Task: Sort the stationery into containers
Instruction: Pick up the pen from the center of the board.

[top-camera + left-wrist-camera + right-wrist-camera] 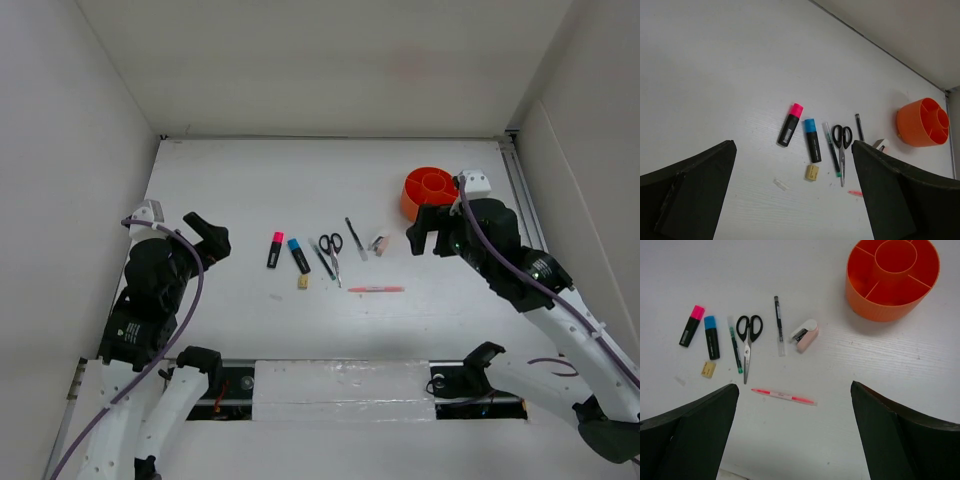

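As the left gripper (794, 142) and right gripper (794, 385) hang spread, empty, we should pinch the pink pen (783, 396), left of the orange organiser (890, 305), mid-barrel.

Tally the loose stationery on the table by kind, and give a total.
Black highlighters with pink and blue caps: 2
Thin green, dark and pink pens: 3
Black-handled metal scissors: 1
Small yellowish block eraser: 1
Small pink-and-white plastic gadget: 1
Tiny whitish scrap: 1
Total: 9

The white table (830, 270) bears a pink highlighter (692, 325), a blue highlighter (712, 337), a yellowish eraser (709, 369), scissors (747, 340), three thin pens (777, 325) and, off to the right, an orange organiser (885, 307).
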Tool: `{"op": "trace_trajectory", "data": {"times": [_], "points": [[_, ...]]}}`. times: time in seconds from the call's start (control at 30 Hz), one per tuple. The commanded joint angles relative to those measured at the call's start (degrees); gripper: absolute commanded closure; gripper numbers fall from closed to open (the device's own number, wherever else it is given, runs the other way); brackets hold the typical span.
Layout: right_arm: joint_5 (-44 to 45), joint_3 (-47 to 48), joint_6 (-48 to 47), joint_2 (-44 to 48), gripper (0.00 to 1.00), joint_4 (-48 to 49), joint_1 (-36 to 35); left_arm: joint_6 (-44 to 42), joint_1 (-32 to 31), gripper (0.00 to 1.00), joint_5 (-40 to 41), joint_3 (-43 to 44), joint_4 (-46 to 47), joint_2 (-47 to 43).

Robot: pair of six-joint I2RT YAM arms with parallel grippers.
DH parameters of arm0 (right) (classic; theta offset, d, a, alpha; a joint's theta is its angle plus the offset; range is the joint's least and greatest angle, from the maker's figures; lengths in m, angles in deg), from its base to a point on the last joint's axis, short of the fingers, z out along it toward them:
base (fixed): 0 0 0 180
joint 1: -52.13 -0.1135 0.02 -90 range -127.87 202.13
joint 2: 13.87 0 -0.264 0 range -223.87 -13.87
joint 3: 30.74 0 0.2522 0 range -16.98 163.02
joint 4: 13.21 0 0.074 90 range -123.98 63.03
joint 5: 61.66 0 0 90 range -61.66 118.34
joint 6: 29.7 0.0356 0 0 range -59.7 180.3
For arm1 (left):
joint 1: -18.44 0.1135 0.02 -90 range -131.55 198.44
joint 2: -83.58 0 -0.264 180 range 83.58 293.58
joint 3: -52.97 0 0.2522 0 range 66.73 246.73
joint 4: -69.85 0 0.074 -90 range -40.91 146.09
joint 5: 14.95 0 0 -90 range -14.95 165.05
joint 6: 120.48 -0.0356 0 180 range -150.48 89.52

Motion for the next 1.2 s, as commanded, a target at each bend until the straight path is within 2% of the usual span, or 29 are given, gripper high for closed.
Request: {"op": "trace_trajectory", "data": {"times": [0.0, 0.2, 0.37, 0.47, 0.53, 0.6, 0.73, 1.03, 1.17], "points": [[1.0, 2.4, -1.8, 0.1, 0.0, 1.4, -1.4, -0.5, 0.4, 0.0, -0.8, -0.1, 2.6, -0.2], [-8.4, -0.7, -4.7, -0.9, 0.0, 6.4, -1.4, -1.0, 0.4, 0.0, -1.9, -0.1, 2.6, 0.3], [-18.6, 0.9, -10.1, -8.3, 0.0, 6.3, -1.9, 0.3, 0.4, 0.0, -1.2, 1.0, 1.3, 2.1], [-22.8, 4.1, -16.2, -15.1, 0.0, 4.9, -5.1, 0.9, 0.4, 0.0, -2.0, 1.0, 1.3, 4.1], [-22.8, 6.1, -19.6, -18.7, 0.0, 4.0, -8.0, 2.2, 0.4, 0.0, -2.0, 1.0, 1.8, 6.2], [-19.0, 7.6, -25.3, -24.5, 0.0, 1.2, -9.5, 2.2, 0.4, 0.0, -1.3, 1.0, 1.1, 6.8], [-15.5, 6.8, -33.9, -30.0, 0.0, 0.0, -10.2, 2.2, 0.4, 0.0, -0.5, 0.3, 1.1, 7.3], [-18.6, -3.9, -42.8, -24.2, 0.0, 6.9, -8.2, 0.6, 0.4, 0.0, -3.3, -0.3, 2.3, 6.8], [-20.1, -8.8, -42.7, -24.7, 0.0, 10.5, -8.2, 0.1, 0.4, 0.0, -4.5, -0.3, 2.8, 6.8]]}}
